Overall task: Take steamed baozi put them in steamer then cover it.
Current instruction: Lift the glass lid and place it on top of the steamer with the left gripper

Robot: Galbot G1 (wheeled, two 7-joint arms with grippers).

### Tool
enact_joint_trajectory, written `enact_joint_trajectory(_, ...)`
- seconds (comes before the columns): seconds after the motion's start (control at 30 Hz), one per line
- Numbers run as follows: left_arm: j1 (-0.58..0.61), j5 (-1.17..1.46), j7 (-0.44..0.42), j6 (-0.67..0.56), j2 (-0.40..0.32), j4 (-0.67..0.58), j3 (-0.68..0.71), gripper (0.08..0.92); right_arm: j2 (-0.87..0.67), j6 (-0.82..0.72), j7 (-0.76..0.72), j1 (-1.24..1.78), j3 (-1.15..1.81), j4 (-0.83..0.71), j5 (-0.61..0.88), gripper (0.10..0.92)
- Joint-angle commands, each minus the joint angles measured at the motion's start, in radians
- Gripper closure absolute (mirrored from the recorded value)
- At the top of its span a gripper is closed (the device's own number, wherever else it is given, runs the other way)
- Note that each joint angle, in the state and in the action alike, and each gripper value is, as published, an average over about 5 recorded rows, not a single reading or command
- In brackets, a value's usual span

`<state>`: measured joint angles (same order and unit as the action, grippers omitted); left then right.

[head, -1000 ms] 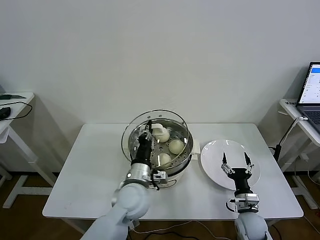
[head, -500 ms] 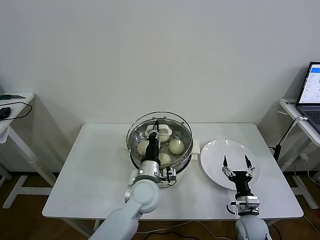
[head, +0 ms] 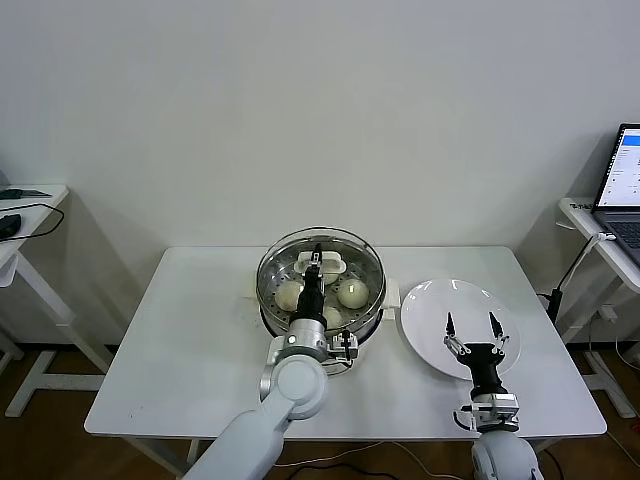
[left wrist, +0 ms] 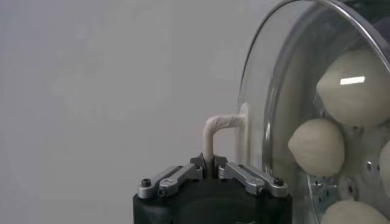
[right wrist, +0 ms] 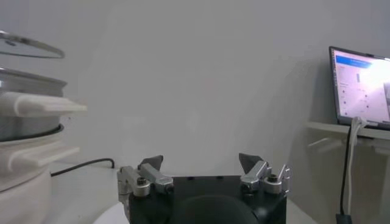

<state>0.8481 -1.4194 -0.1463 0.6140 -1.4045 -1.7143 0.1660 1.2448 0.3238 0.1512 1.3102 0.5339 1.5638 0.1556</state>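
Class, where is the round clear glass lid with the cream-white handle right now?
In the head view, the glass lid sits over the shiny steel steamer at table centre, the left gripper shut on its handle, left of the white plate.

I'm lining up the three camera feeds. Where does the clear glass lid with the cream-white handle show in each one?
Head view: the clear glass lid with the cream-white handle is at centre, over the shiny steel steamer pot.
Left wrist view: at the right, edge-on, handle pinched by the left gripper.
Right wrist view: only its rim, upper left corner.
Shared landmark: the steamer pot.
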Motion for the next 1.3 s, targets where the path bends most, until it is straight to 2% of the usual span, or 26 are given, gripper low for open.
enact_joint_trajectory(0.03, -0.007, -0.019, -0.014, 0.003, -0.01, 0.023, 0.003, 0.808, -0.002, 0.001, 0.0, -0.004, 0.001, -0.005, 0.0, 0.203)
enact_joint_trajectory(1.3, 0.008, -0.028, -0.03, -0.011, -0.018, 0.046, -0.011, 0.808, -0.017, 0.01, -0.004, -0.008, 0.002, -0.01, -0.006, 0.203)
